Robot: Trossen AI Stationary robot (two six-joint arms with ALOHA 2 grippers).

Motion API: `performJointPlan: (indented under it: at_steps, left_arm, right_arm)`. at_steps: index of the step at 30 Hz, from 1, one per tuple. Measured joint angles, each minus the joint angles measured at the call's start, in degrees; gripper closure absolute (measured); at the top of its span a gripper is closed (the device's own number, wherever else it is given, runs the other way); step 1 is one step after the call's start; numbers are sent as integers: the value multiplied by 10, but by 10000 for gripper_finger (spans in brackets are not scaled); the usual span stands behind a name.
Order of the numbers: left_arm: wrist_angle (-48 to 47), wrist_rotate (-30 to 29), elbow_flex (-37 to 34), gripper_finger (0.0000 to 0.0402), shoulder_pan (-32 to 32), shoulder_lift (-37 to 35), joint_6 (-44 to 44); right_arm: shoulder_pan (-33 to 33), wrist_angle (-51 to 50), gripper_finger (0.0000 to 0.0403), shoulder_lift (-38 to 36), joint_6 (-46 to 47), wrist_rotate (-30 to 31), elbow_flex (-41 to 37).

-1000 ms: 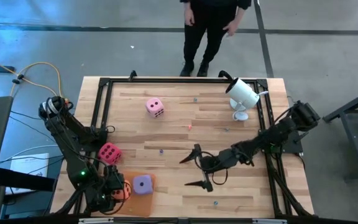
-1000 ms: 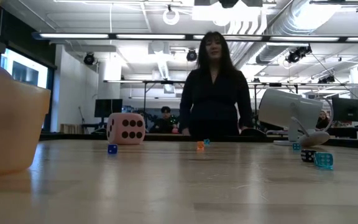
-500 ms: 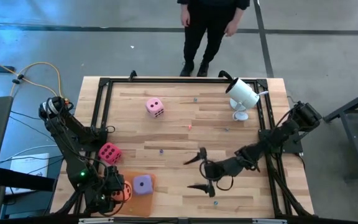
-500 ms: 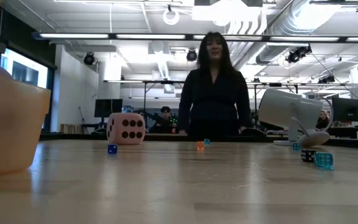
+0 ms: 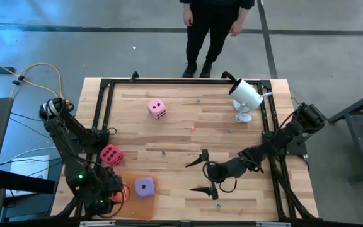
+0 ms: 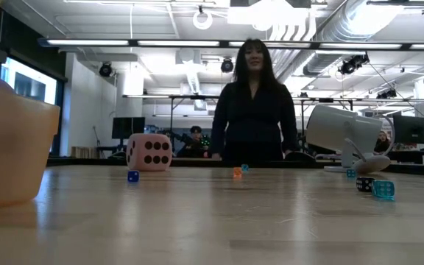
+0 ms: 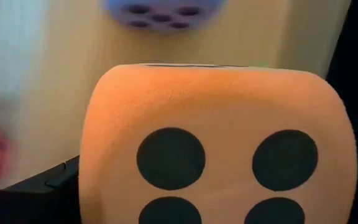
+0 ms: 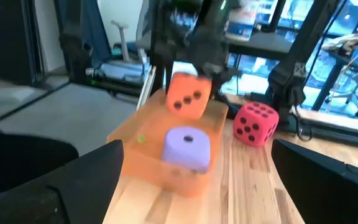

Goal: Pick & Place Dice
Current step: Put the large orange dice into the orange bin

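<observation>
Left tool (image 8: pixel 199 59) open around the orange die (image 7: pixel 216 146) above the tray (image 5: pixel 131 208) — right tool (image 5: pixel 201 174) wide open, mid-table.

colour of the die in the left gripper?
Orange die with dark pips, held by the left gripper. Left wrist view shows it best.

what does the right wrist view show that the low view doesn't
Only the right wrist view shows the left gripper open around the orange die, held above the orange tray, plus the purple die in the tray and the magenta die on the table beside it. Only the low view shows the pink die, the person behind the table, the white lamp and the tiny dice. Both share the wooden tabletop.
</observation>
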Motion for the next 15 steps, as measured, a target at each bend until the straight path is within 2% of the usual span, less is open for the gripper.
performJointPlan:
  at_steps: [3, 6, 8, 10, 13, 15]
  left_arm:
    - [13, -28, 3, 2, 2, 4, 25]
    - [69, -30, 3, 2, 12, 13, 48]
    - [47, -56, 3, 2, 3, 14, 62]
    - [29, -44, 2, 2, 4, 15, 24]
    - [64, -11, 16, 2, 11, 15, -2]
    - [81, -54, 21, 2, -3, 18, 44]
  right_arm:
    - [0, -15, 4, 0, 7, -6, 0]
    - [0, -16, 4, 0, 17, -9, 0]
    - [0, -17, 4, 0, 15, -13, 0]
    - [-1, -7, 4, 0, 14, -14, 0]
    - [-7, 26, 4, 12, 10, -38, 2]
    - [-9, 30, 4, 24, -3, -68, 1]
